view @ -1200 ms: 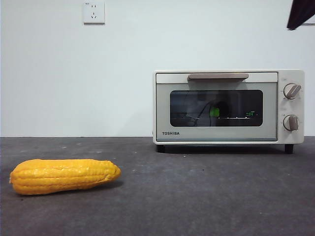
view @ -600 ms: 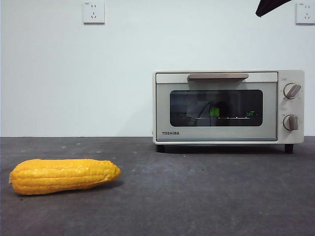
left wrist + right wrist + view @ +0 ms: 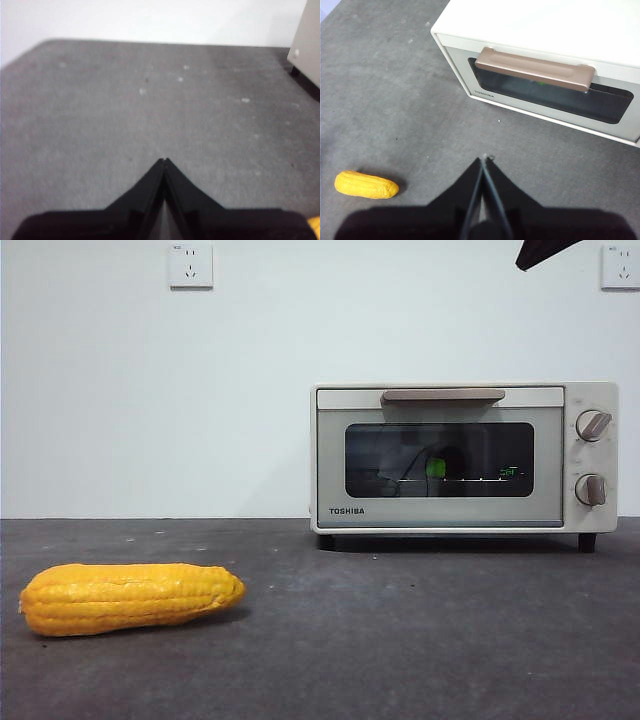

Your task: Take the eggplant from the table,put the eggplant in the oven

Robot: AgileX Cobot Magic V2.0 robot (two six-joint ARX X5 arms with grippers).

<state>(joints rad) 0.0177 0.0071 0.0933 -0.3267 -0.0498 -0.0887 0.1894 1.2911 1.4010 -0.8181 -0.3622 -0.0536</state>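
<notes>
— Corn [image 3: 130,598] lies left on the table [image 3: 400,640]; where's your eggplant?

— You see only green [image 3: 436,468] behind the closed oven [image 3: 465,457] window, ahead of your right gripper [image 3: 484,161], pressed together like the left gripper [image 3: 164,161].

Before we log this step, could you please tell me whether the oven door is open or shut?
Shut: the cream-white toaster oven has its brown handle flush against its top.

Cream oven [image 3: 440,460], speckled grey table [image 3: 400,640]
</notes>
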